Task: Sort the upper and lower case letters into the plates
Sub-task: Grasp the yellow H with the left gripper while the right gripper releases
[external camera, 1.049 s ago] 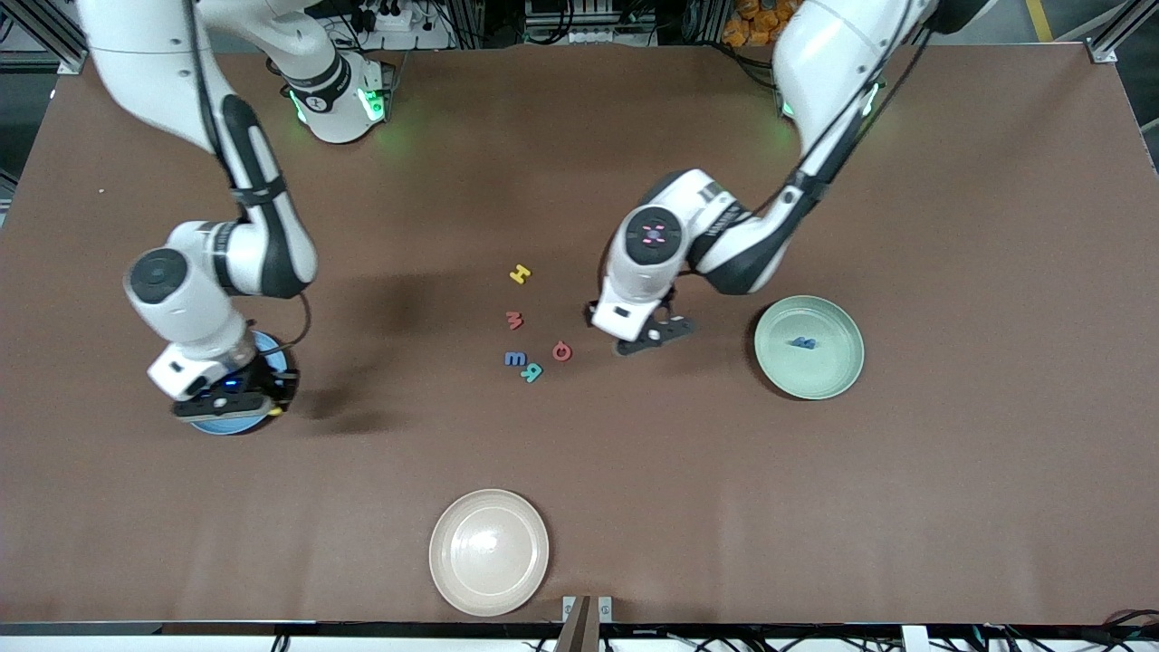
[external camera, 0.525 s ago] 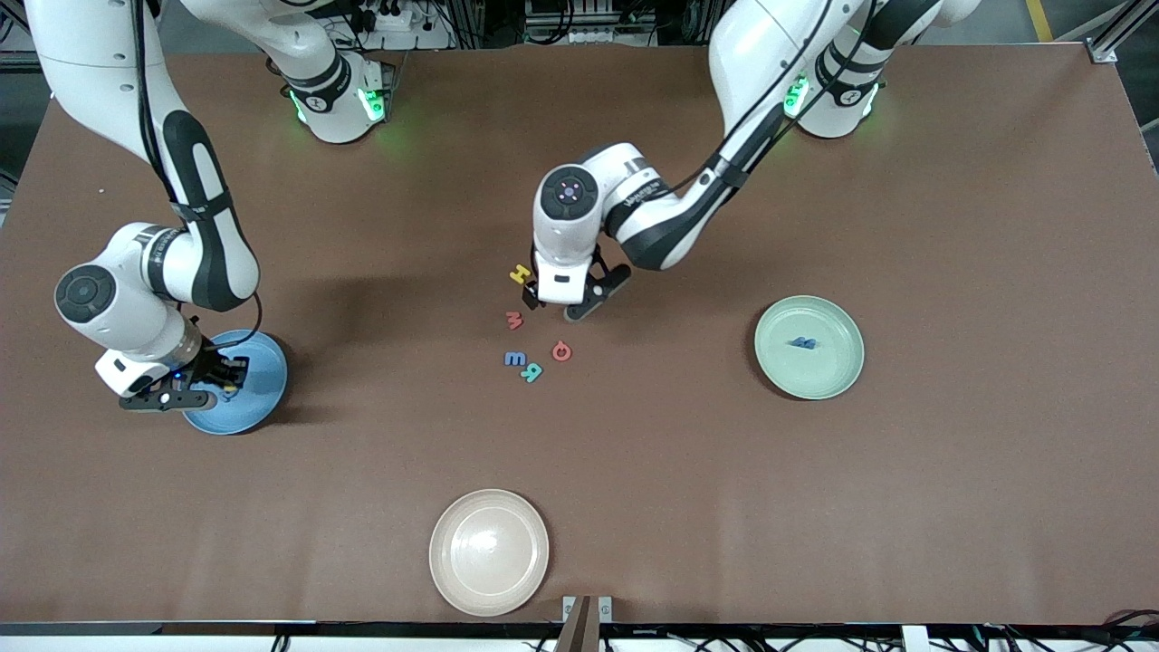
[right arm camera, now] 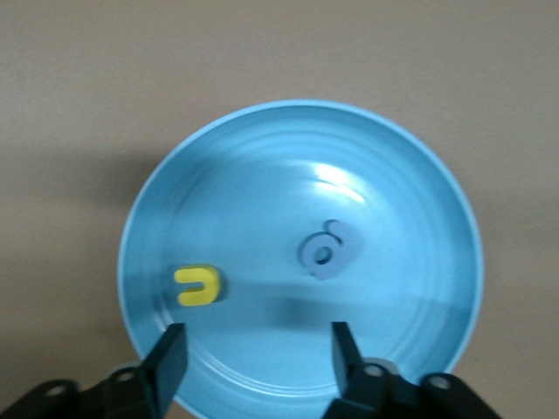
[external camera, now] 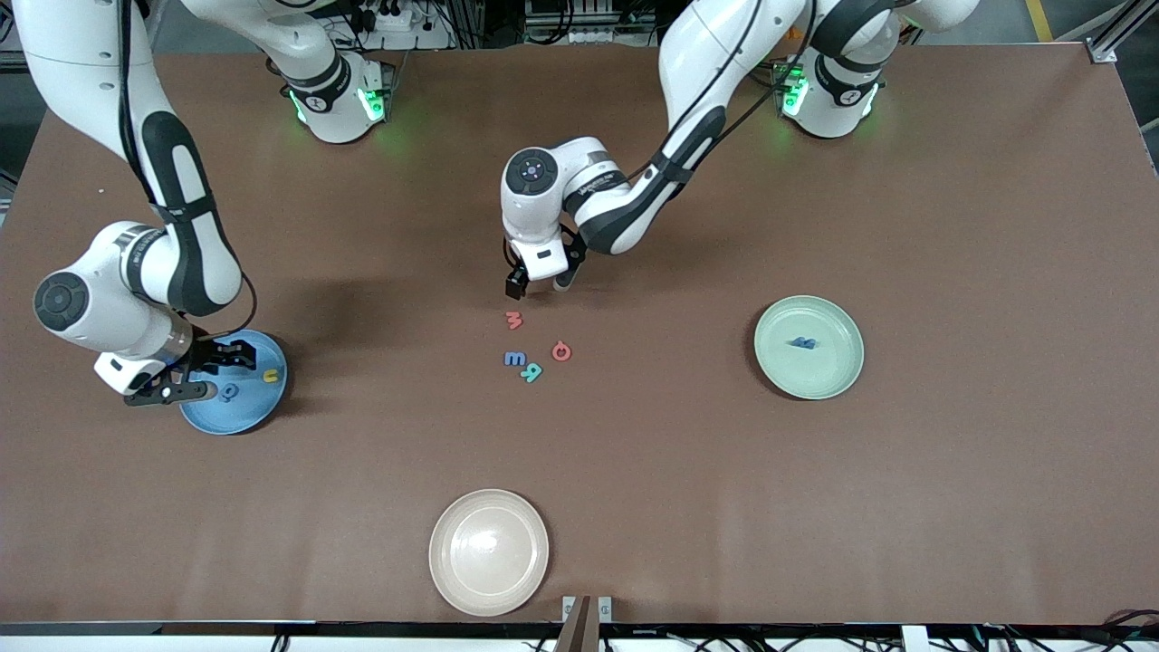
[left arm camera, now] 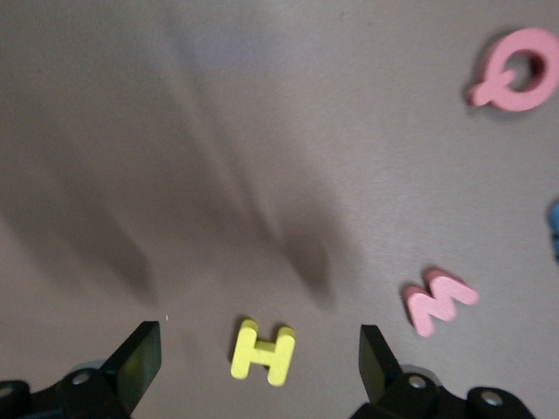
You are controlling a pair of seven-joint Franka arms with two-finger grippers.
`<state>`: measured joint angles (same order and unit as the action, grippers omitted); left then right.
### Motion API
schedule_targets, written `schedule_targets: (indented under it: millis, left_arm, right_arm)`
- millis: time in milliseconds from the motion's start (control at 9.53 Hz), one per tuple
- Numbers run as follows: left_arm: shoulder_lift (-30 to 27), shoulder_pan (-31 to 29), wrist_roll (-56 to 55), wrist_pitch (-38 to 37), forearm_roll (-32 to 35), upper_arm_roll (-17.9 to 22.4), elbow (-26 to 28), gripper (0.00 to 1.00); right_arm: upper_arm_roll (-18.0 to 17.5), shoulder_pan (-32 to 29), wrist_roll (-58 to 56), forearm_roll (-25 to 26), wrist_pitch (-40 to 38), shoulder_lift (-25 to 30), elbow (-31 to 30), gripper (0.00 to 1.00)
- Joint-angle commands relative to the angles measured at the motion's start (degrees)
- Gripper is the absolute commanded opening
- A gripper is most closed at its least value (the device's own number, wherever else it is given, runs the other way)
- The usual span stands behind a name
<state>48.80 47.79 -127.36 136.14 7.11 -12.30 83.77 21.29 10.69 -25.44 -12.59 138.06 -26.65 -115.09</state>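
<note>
My left gripper (external camera: pixel 538 283) is open, low over the middle of the table, and hides the yellow H in the front view. In the left wrist view the yellow H (left arm camera: pixel 262 351) lies flat between the open fingers of my left gripper (left arm camera: pixel 260 356). A pink M (external camera: pixel 514 320), a pink Q (external camera: pixel 561 350), a blue m (external camera: pixel 515 359) and a teal R (external camera: pixel 532 371) lie close by. My right gripper (external camera: pixel 201 371) is open and empty over the rim of the sky blue plate (external camera: pixel 249 412), which holds a yellow u (external camera: pixel 270 375) and a blue letter (external camera: pixel 231 391). The mint plate (external camera: pixel 815 376) holds a blue letter (external camera: pixel 802 342).
A cream-beige plate (external camera: pixel 489 552) sits near the table's front edge, nearer the camera than the letters. In the right wrist view the sky blue plate (right arm camera: pixel 393 192) shows the yellow u (right arm camera: pixel 197 286) and blue letter (right arm camera: pixel 325 250) past my right gripper (right arm camera: pixel 258 358).
My left gripper has moved from beside the mint plate to over the yellow H. My right gripper has shifted off the blue plate's middle, uncovering the two letters in it.
</note>
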Motion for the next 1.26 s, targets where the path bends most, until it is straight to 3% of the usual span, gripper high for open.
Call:
schedule_targets:
  millis: [0,420,630,944,1154]
  left_arm:
    - [3.65,1.34,-1.4,-0.09,-0.25,1.84,-5.79,1.0]
    - [5.16,2.21,3.25,0.0,-0.25,1.84,-6.86,1.0]
    - [5.95,2.83,4.84,0.09,-0.17,1.93,-6.87,0.91]
    - [6.22,3.88,4.58,0.0,-0.25,1.84,-6.87,0.91]
    - [6.22,4.5,4.58,0.0,-0.25,1.84,-6.86,0.71]
  right_arm:
    - [-0.98,-1.29,-1.98,-1.47,-1.3,0.02,2.75,1.0]
    - [-0.98,-2.34,-2.41,-1.47,-1.21,-0.86,3.64,1.0]
    - [-0.9,-2.43,-3.65,-1.47,-0.87,-0.95,3.73,1.0]
    - [-0.9,-2.43,-3.82,-1.47,-0.6,-1.12,3.73,1.0]
    - [-0.9,-2.43,-3.91,-1.47,-0.6,-1.12,3.73,1.0]
